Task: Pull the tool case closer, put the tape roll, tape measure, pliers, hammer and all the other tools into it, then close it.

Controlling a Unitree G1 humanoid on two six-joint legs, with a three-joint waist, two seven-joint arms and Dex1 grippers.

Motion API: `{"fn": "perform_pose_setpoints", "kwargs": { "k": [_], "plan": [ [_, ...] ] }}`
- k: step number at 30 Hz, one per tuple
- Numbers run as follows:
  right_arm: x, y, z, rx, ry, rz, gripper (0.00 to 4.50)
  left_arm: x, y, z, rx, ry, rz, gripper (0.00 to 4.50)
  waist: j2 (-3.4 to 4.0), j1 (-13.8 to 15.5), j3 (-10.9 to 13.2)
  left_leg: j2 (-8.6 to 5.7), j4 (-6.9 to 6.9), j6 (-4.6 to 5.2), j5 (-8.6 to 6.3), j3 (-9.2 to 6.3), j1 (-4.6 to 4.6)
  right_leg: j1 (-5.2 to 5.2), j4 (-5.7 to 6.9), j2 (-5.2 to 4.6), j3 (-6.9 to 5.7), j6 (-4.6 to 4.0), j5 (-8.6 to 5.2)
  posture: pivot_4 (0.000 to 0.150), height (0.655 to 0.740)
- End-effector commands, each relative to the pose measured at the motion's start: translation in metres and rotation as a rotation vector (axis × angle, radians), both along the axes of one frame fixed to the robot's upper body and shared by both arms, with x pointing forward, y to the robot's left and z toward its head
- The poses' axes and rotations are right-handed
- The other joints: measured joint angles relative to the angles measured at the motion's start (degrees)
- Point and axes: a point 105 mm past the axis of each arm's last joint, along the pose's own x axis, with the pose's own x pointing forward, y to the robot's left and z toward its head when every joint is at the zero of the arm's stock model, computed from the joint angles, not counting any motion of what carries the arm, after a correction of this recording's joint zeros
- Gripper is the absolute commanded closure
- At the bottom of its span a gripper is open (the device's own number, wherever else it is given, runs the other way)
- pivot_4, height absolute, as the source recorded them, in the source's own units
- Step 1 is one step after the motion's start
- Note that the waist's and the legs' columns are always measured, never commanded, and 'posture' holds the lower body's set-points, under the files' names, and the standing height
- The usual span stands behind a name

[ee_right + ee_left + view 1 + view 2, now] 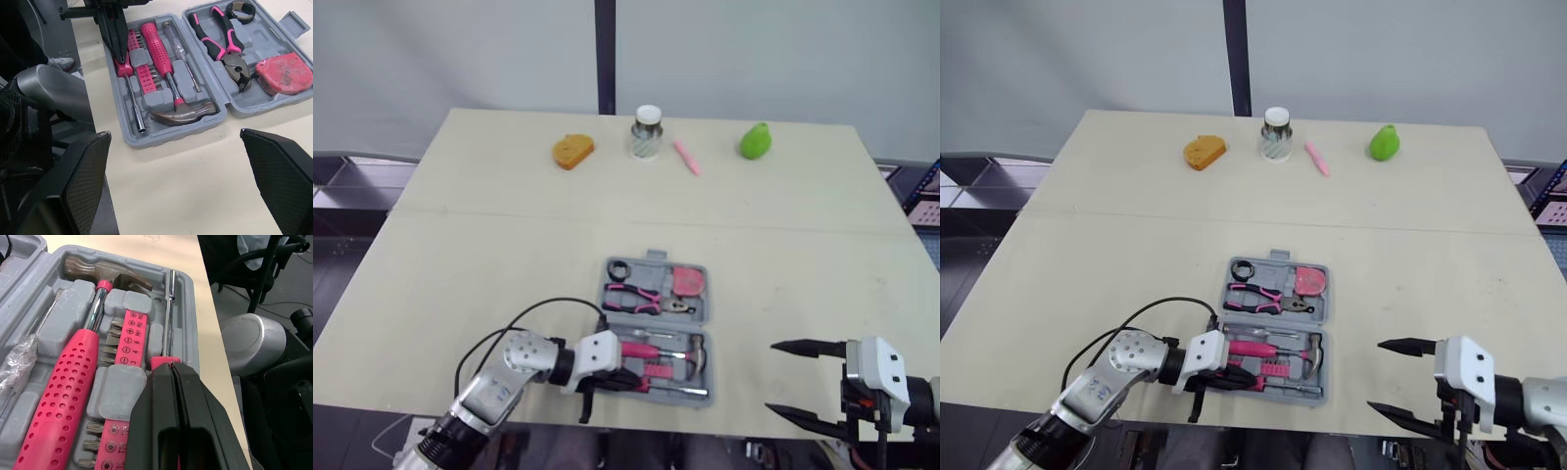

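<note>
The grey tool case (193, 308) lies open near the table's front edge. Its far half holds a black tape roll (240, 10), pink-handled pliers (227, 46) and a pink tape measure (286, 73). In the near half lie a hammer (181, 110), a pink bit holder (134, 335) and a pink-handled driver (128, 78). My left gripper (171, 366) is shut, its tips resting on the driver's pink handle at the case's near left. To the right of the case, my right gripper (771, 376) hangs open over bare table with nothing between its fingers.
Along the far edge of the table stand an orange object (573, 151), a jar with a white lid (647, 132), a pink pen (686, 157) and a green pear (755, 141). The table's front edge runs just in front of the case.
</note>
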Motion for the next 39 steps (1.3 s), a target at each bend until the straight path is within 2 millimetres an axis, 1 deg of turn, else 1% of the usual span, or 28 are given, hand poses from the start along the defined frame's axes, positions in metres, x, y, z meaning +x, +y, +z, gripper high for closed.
{"fn": "perform_pose_setpoints", "kwargs": {
  "k": [1,8,16,20,24,34,37,39],
  "plan": [
    [0.001,0.000,0.009,-0.003,-0.047,-0.010,0.00,-0.008,-0.001,-0.009,0.033,0.027,-0.017,4.43,0.01,0.0,0.0,0.00,0.00,0.00,0.00,0.00,0.00,0.00,0.00,0.00,0.00,0.00,0.00,0.150,0.6950],
    [-0.001,0.000,0.009,-0.002,-0.045,-0.012,0.00,-0.010,0.001,-0.018,0.102,0.052,-0.014,4.43,0.08,0.0,-0.1,-0.01,0.00,0.00,-0.01,0.00,0.02,0.03,0.00,0.00,0.00,0.00,0.00,0.150,0.6950],
    [-0.004,-0.001,0.009,-0.003,-0.039,-0.006,0.00,-0.011,0.001,-0.023,0.144,0.090,-0.007,4.43,0.17,0.1,-0.1,-0.01,0.00,0.02,-0.04,0.00,0.05,0.07,-0.03,-0.01,0.00,0.00,0.00,0.150,0.6950],
    [-0.002,0.000,0.009,0.000,-0.043,-0.007,0.00,-0.013,0.003,-0.031,0.182,0.118,0.000,4.43,0.22,0.0,-0.1,-0.01,-0.01,0.02,-0.04,0.01,0.06,0.07,-0.03,0.00,0.01,0.00,0.00,0.150,0.6950],
    [-0.003,0.001,0.010,0.003,-0.043,-0.008,0.00,-0.014,0.001,-0.034,0.180,0.135,0.008,4.43,0.27,0.0,-0.2,0.00,-0.01,0.02,-0.04,0.01,0.08,0.09,-0.03,0.00,0.02,0.00,0.00,0.150,0.6950],
    [-0.005,0.001,0.009,0.006,-0.038,0.001,0.00,-0.010,0.000,-0.032,0.165,0.142,0.017,4.43,0.36,0.1,-0.2,-0.01,-0.01,0.04,-0.06,0.02,0.09,0.12,-0.08,-0.02,0.02,0.00,0.00,0.150,0.6950],
    [-0.004,0.003,0.009,0.012,-0.040,0.003,0.00,-0.007,0.001,-0.023,0.120,0.131,0.038,4.43,0.36,0.1,-0.2,-0.01,-0.01,0.04,-0.06,0.01,0.09,0.12,-0.08,-0.01,0.02,0.00,0.00,0.150,0.6950],
    [-0.003,0.004,0.008,0.014,-0.043,0.005,0.00,-0.005,0.001,-0.012,0.066,0.112,0.045,4.43,0.36,0.0,-0.2,0.00,-0.01,0.04,-0.06,0.01,0.09,0.12,-0.08,-0.01,0.02,0.00,0.00,0.150,0.6950]
  ]
}}
